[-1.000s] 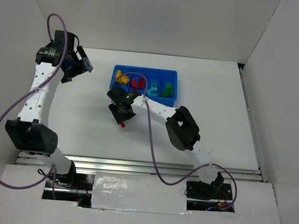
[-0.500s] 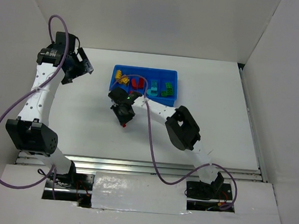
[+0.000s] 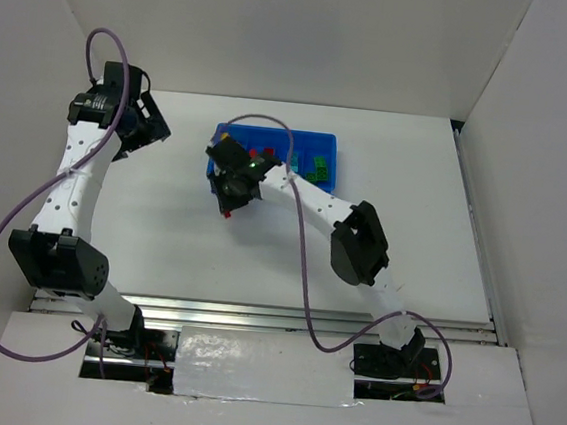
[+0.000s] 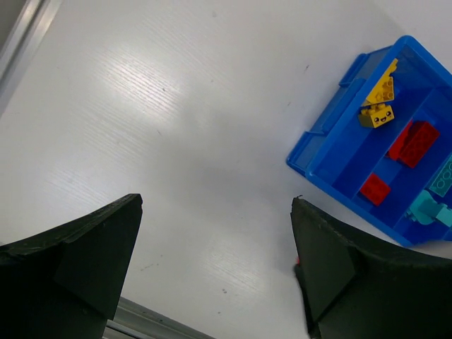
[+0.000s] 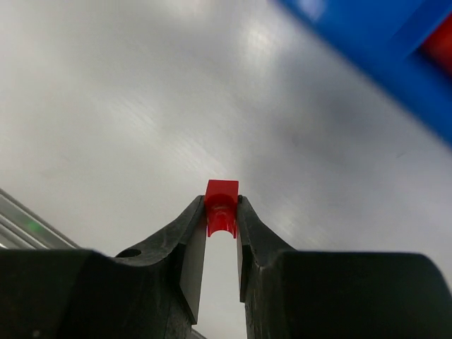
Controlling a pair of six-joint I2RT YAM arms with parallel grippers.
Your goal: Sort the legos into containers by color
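The bench (image 3: 405, 204) lay bare beneath both sets of jaws, and the blue tray (image 3: 328, 139) had not shifted. What changed was your right arm (image 3: 361, 245): within the last second it rose from the bench beside the tray, so the tray's near wall (image 5: 367, 42) now showed just ahead of its jaws and off to their right. Your left arm (image 3: 76, 173) drew back slightly. Its jaws stood wide open and empty, with the tray (image 4: 321, 127) well ahead of them and to their right.

Yellow pieces (image 4: 378, 99), red pieces (image 4: 413, 141) and teal pieces (image 4: 431, 205) already lay in separate compartments. The right jaws were closed to a narrow gap on one small red brick (image 5: 222, 212), pinched at their very tips and seemingly clear of the bench. That reads as the carry under way, not the drop. You probably needed to pass the near wall to reach the red compartment.
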